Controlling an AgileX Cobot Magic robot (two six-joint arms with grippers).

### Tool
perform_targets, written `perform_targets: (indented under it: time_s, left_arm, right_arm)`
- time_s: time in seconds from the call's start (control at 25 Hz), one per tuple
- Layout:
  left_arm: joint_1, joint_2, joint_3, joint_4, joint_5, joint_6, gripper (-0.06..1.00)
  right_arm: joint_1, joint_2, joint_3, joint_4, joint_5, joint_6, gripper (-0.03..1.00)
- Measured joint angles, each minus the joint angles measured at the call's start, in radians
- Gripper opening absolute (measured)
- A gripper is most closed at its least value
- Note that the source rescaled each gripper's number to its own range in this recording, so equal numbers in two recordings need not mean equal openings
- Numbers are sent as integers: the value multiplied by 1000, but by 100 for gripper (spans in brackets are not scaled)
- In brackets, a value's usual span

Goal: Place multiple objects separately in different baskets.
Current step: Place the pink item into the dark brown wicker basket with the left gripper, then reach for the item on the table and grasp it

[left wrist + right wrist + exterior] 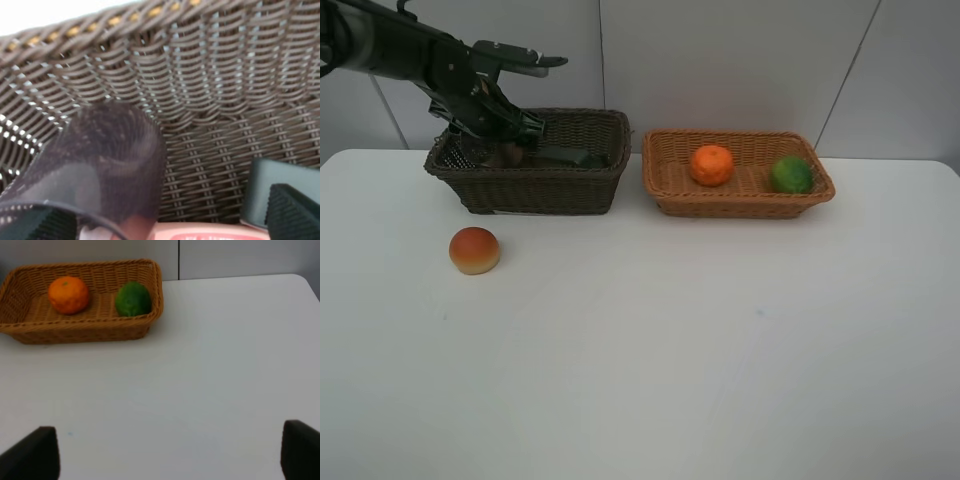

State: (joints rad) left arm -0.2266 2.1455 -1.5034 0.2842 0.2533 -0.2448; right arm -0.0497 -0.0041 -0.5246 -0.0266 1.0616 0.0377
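My left gripper (512,138) reaches down into the dark brown basket (535,190). In the left wrist view its jaws (165,222) stand wide apart. The translucent purplish cup (102,170) lies on its side by one fingertip (42,225). A pink bottle (215,233) and the black bottle (257,192) lie below, inside the brown basket (215,75). The orange (711,164) and green lime (791,174) sit in the light tan basket (740,205). The red-orange fruit (474,250) rests on the table. My right gripper (165,455) is open and empty above bare table.
The white table (670,350) stretches wide in front of both baskets. The tan basket (75,330) with the orange (68,294) and lime (133,298) lies ahead of the right gripper. A white wall stands behind the baskets.
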Motion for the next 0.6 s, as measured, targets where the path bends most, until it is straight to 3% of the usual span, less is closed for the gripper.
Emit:
perform_targets:
  time_s: [0.24,0.6]
  left_arm:
    - [-7,-65,-5,-15,74,0,100]
    - [-67,-200,16,-72,316,-7,100]
  right_arm:
    - [0,0,0,0,0,0,92]
    - [0,0,0,0,0,0,92]
